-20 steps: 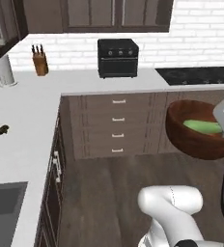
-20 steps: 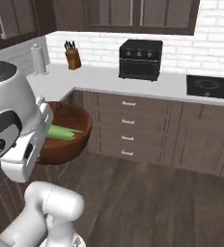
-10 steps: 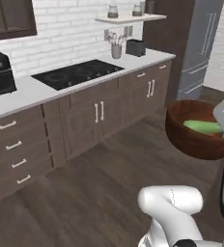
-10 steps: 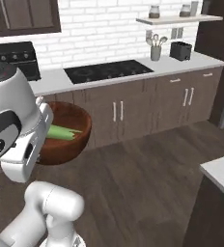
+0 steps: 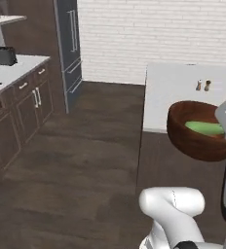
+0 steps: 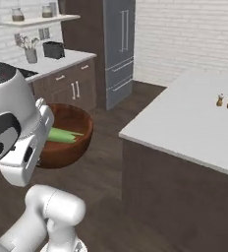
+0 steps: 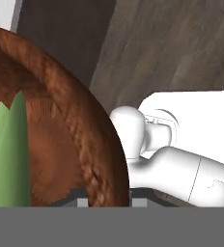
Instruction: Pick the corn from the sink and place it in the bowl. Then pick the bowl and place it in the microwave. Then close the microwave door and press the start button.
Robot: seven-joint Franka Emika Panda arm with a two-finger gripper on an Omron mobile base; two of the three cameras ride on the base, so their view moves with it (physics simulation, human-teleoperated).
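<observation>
My pincer (image 7: 105, 201) is closed on the rim of the bowl (image 5: 195, 130), carried in the air with the corn (image 5: 205, 128) already inside it, so the microwave, its door and the start button remain.

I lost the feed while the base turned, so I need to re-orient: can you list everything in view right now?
bowl: one, reddish-brown wood, carried in the air beside the island
corn: one, green husk showing, lying inside the bowl
island counter: one, white top, dark sides
shakers: two, small and brown, on the island
fridge: one, grey, tall, against the back wall
toaster: one, black, on the side counter
utensil jar: one, grey, beside the toaster
gripper: jaws closed on the bowl's rim
</observation>
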